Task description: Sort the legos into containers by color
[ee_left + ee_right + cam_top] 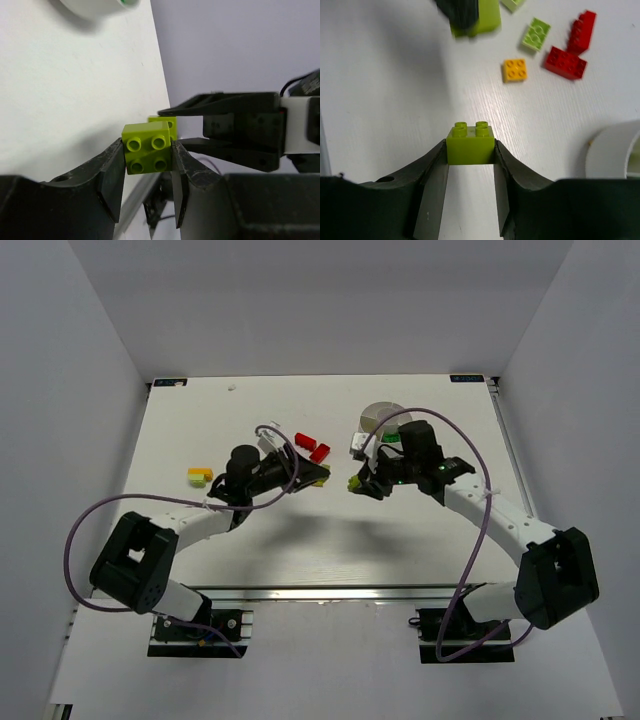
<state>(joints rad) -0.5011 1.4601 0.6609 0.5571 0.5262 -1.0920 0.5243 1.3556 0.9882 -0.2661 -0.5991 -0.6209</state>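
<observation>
left claw (147,150): clamps lime lego (148,156) | right claw (470,151): clamps second lego (470,142) (also lime)

No writing is legible anywhere I look; the far left tag (170,381) and the far right tag (466,378), at the far corners of the table (400,540), bear marks too small to read.

Overhead; facing wrist close-ups (a lego (470,145) each)
</observation>
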